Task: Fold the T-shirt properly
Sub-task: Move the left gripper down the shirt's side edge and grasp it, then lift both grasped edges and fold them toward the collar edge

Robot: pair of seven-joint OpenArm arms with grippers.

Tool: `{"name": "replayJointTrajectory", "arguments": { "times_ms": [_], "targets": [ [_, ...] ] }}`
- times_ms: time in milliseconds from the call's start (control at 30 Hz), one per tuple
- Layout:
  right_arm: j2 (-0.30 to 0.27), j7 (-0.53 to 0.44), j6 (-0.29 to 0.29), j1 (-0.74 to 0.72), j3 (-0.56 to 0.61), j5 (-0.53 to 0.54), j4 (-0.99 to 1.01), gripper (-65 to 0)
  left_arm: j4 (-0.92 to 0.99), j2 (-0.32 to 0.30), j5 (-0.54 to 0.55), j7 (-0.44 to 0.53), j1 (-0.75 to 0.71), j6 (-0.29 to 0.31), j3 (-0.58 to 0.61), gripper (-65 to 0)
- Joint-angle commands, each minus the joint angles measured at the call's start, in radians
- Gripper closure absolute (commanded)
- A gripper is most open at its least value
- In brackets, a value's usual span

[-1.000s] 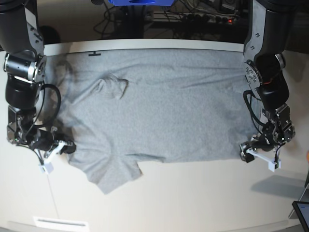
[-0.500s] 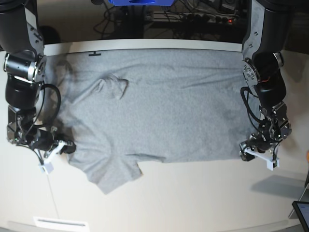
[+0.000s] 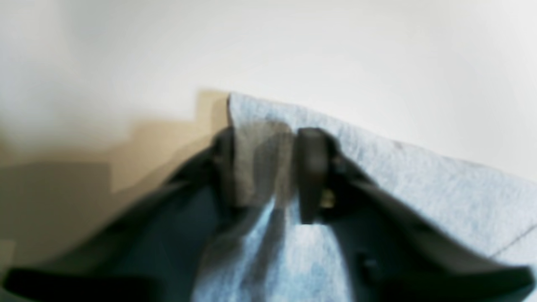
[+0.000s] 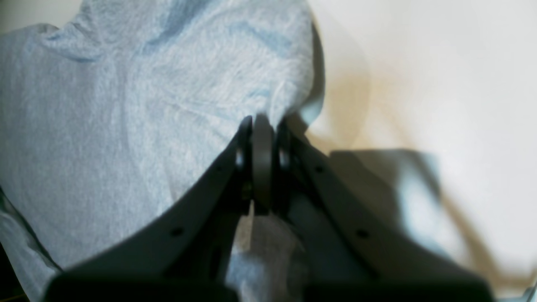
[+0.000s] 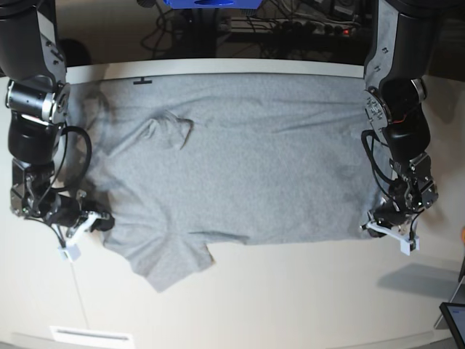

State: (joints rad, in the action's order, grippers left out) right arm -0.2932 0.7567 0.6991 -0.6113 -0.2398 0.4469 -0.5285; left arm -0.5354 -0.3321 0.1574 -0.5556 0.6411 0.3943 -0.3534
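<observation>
**A:** Start with the left wrist view. What is the claw doing?

**B:** The left gripper has its jaws partly drawn in around a corner of the T-shirt, with grey cloth bunched in the gap. Whether it truly pinches, I cannot tell; the picture is blurred. The corner's edge lies just beyond the fingertips, and past it is bare table.

**A:** How will that cloth handle?

**B:** I judge it light, soft and limp. It should drape and drag rather than hold a shape, so a corner or hem is the sound place to take it.

**A:** Right wrist view?

**B:** The right gripper is pressed together on a fold of the T-shirt, the fabric puckering toward the jaws. Open table lies to one side.

**A:** And the base view?

**B:** The T-shirt lies spread flat across the table, plain side up, its far edge near the table's far rim. The right gripper sits at a near corner by the sleeve, the left gripper at the opposite near corner. The near strip of table gives room; a dark device sits at the near edge beyond the left arm.
</observation>
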Motion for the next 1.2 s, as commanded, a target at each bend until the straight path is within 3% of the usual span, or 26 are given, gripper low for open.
{"name": "replayJointTrajectory", "arguments": {
  "times_ms": [0,233,400,567,967,1167],
  "targets": [
    [-0.011,0.013,-0.001,-0.02,0.004,-0.007,-0.008,-0.1,0.001,-0.003,-0.011,-0.045,0.009,0.005,0.003,-14.3],
    [-0.011,0.008,-0.001,-0.02,0.004,-0.007,-0.008,-0.1,-0.004,-0.009,-0.012,-0.045,0.0,0.005,0.004,-13.1],
    [-0.011,0.004,-0.001,-0.02,0.004,-0.009,-0.009,0.0,-0.067,-0.009,-0.014,-0.05,-0.039,0.007,0.03,0.0],
    [-0.011,-0.047,-0.001,-0.02,0.004,-0.009,-0.011,0.0,-0.197,-0.009,-0.005,-0.051,-0.106,0.007,0.138,0.0],
    [-0.016,-0.144,-0.001,-0.019,0.004,-0.009,-0.011,0.0,-0.335,-0.048,-0.003,-0.053,-0.185,0.007,0.138,0.0],
    [-0.016,-0.136,-0.001,0.043,0.004,-0.009,-0.178,0.0,-0.355,-0.052,-0.003,-0.053,-0.185,0.009,0.138,0.0]
  ]
}}
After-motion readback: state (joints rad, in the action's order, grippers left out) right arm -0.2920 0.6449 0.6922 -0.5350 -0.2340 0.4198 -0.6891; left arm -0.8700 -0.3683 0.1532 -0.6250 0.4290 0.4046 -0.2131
